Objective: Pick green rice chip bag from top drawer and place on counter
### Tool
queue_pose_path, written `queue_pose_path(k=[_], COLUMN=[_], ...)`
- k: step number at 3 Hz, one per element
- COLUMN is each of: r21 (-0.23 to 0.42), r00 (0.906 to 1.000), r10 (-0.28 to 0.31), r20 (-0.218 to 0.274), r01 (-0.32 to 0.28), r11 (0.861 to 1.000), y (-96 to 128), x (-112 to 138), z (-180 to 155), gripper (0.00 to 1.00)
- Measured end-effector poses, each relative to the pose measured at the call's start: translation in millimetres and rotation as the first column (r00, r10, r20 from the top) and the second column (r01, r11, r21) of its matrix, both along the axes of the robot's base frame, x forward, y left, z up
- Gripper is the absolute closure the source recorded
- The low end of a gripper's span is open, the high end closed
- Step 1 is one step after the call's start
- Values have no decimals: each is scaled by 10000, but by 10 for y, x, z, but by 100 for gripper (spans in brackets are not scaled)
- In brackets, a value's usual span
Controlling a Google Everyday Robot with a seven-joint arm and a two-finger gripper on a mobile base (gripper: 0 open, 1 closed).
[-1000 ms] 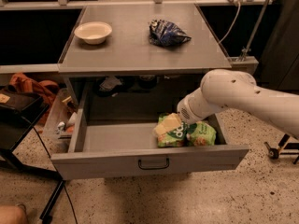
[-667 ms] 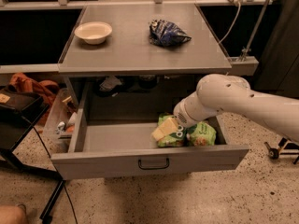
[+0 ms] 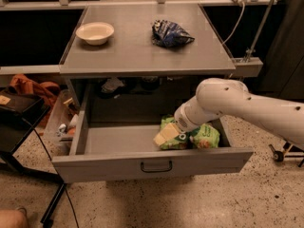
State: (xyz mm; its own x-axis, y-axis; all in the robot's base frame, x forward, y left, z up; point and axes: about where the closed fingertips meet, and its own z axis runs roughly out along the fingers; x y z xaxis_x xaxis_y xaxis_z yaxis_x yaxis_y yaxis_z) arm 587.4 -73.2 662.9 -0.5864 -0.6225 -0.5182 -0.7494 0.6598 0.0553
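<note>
one light green glossy rice chip bag (image 3: pixel 205 137) lies flat at the right of the open grey top drawer (image 3: pixel 152 158), long axis running left-right. the cream gripper (image 3: pixel 165 136) sits just left of it; whether it has hold cannot be told.

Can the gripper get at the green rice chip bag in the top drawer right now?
Likely yes: the top drawer stands open, nothing but the arm covers the green rice chip bag, and the gripper is down inside the drawer just left of the bag.
</note>
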Motion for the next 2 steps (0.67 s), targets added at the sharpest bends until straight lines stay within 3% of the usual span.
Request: queue_pose_path(k=[2], r21=[172], r00=[9999], r10=[118], r20=[-35], r01=[-118], r11=[9998], y=[-240], x=[88], z=[-214], gripper=[0])
